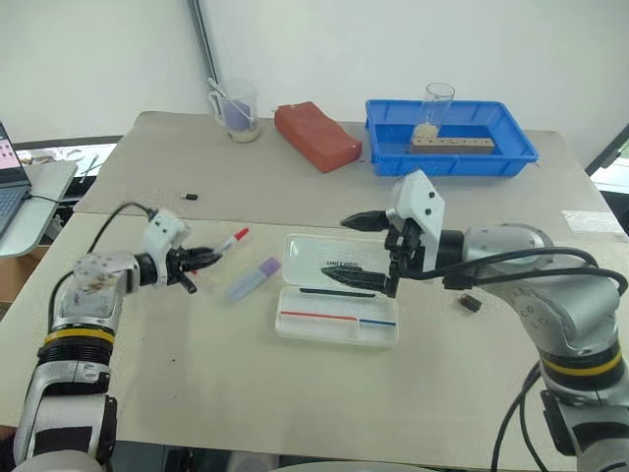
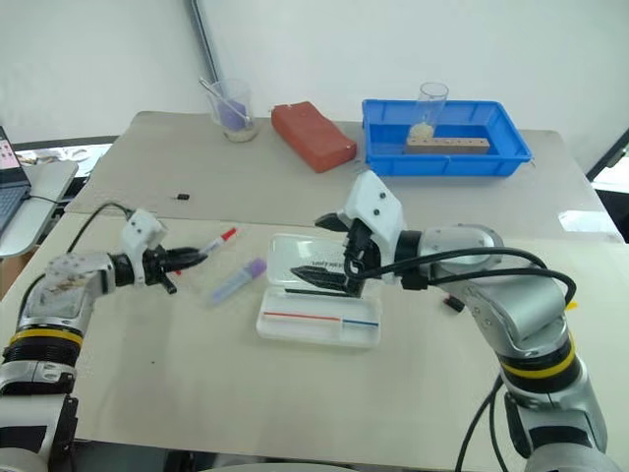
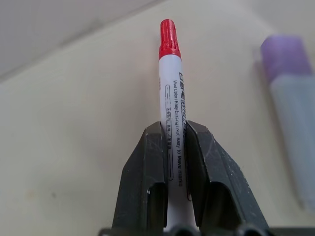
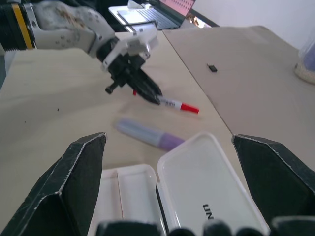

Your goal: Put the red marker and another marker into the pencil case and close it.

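Counter: a broad beige counter (image 1: 197, 393) carries everything, with a second beige slab behind it
Blue tray: a big blue rectangular plastic tray (image 1: 521, 147) at the far right holds a pale wooden block (image 1: 452, 146) and a clear glass (image 1: 435, 110) with something pale at its bottom
Pencil case: the flat white translucent plastic pencil case (image 1: 339, 329) with rounded corners lies open at the middle of the counter, its lid (image 4: 206, 187) with black lettering folded back on the far side; the base holds a thin red stick (image 1: 316, 316) and a thin blue stick (image 1: 377, 322) in line, with a dark stick (image 1: 337, 292) behind them
Red block: a brick-red oblong block (image 1: 316, 135) lies left of the tray
Beaker: a clear measuring beaker (image 1: 236, 108) at the far left holds purple contents and a stirrer
Right end effector: the right end effector (image 1: 359, 248) hangs over the case lid, its black fingers spread wide with nothing between them
Left end effector: the left end effector (image 3: 174, 142) has its two fingers pinched on the red marker's barrel
Lavender marker: the short, thick, pale lavender marker (image 1: 253, 278) with a darker purple cap lies on the counter between the red marker and the case, outside the case
Red marker: the slim white-barrelled marker with a red cap (image 3: 170, 69) is left of the case, cap pointing away from the left end effector
Black bits: a small black piece (image 1: 191, 197) lies on the far slab, another (image 1: 470, 303) right of the case
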